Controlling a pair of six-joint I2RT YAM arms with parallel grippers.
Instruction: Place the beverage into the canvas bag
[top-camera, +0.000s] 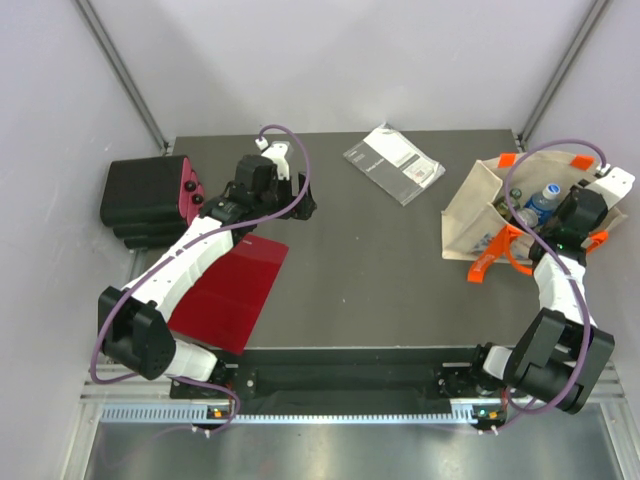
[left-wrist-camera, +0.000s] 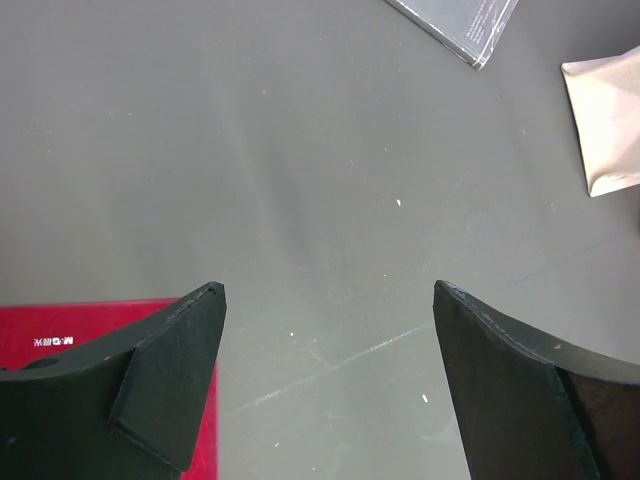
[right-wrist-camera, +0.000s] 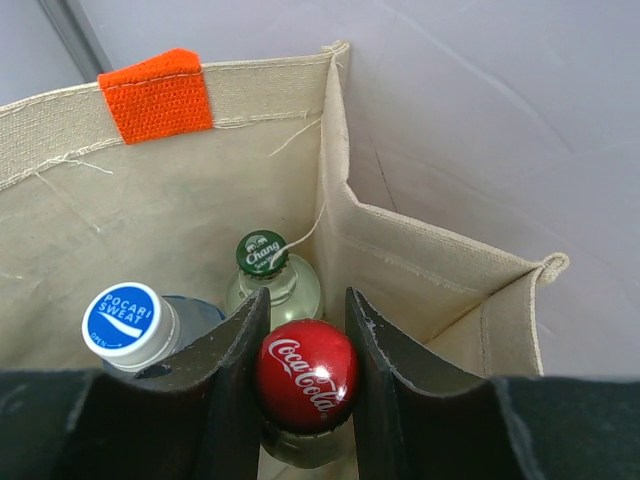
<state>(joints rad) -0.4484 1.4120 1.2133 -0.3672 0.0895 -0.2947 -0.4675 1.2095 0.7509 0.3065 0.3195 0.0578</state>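
The beverage, a glass bottle with a red Coca-Cola cap (right-wrist-camera: 306, 375), stands upright inside the canvas bag (right-wrist-camera: 200, 210). My right gripper (right-wrist-camera: 306, 318) is shut on its neck, just under the cap. In the top view the beige bag with orange handles (top-camera: 478, 208) sits at the table's right edge, with the right gripper (top-camera: 556, 226) reaching into its open mouth. A blue-capped Pocari Sweat bottle (right-wrist-camera: 125, 320) and a green-capped Chang bottle (right-wrist-camera: 262, 253) stand beside the held bottle. Far away, over bare table at the left, my left gripper (left-wrist-camera: 328, 300) hangs open and holds nothing.
A flat grey packet (top-camera: 393, 163) lies at the back middle of the table. Under the left arm lies a red folder (top-camera: 235, 285), and a black case with a maroon end (top-camera: 150, 195) sits at the far left. The bag's wall (right-wrist-camera: 430, 260) stands close to the right finger.
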